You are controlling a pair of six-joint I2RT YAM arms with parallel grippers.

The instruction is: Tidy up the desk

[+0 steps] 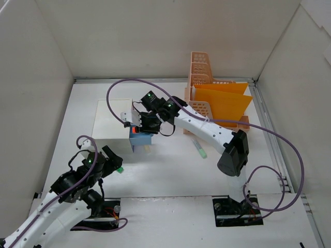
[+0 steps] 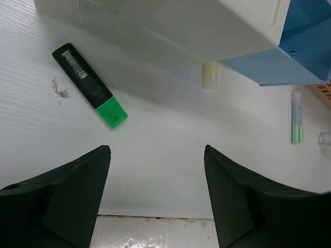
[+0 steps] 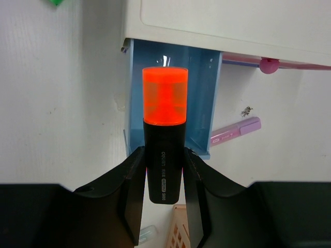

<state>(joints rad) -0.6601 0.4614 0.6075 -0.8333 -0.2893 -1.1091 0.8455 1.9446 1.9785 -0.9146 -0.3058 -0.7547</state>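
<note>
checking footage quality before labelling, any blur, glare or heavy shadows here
Top external: sharp, evenly lit, soft shadows on the desk. Left wrist: the drawer unit casts a soft shadow near the green highlighter. Right wrist: the cap of the orange highlighter looks overexposed.

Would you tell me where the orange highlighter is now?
Right wrist view: the orange highlighter sits centre, gripped by the right fingers, over the blue drawer.

Plain white panels (image 1: 155, 36) stand at the back and both sides, evenly lit.
</note>
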